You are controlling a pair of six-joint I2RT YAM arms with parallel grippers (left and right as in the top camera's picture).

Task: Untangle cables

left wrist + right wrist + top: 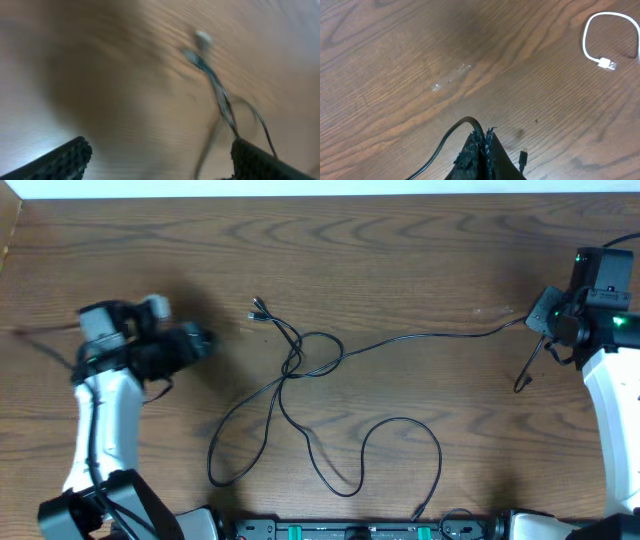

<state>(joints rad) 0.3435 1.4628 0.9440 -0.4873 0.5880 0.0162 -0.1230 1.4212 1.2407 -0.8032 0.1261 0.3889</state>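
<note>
Left claw: released, fingers spread wide with nothing between them; it sits left of the knot and apart from it.
Right claw: clenched on one black cable, well to the right of the knot.
Held cable: it runs from the knot rightward over the tabletop to my right claw in a fairly straight line. A short tail hangs past the claw.
Knot: several thin black strands cross and loop over each other here. I cannot tell how many cords are in it.
Plug end: just up and left of the knot, lying free on the wood.
Slack: two big loops spill from the knot toward my base, one to its lower left and one to its lower right.
White cable: curled by itself, clear of the knot; only my right wrist camera shows it.
Done so far: one strand looks drawn out to the right, and the white cord is separate.
Left to do: the crossings at the knot are not yet undone, so I judge the task is in its early part.
Next, as I judge: my left claw should take a strand or the plug end near the knot and pull away from it.
</note>
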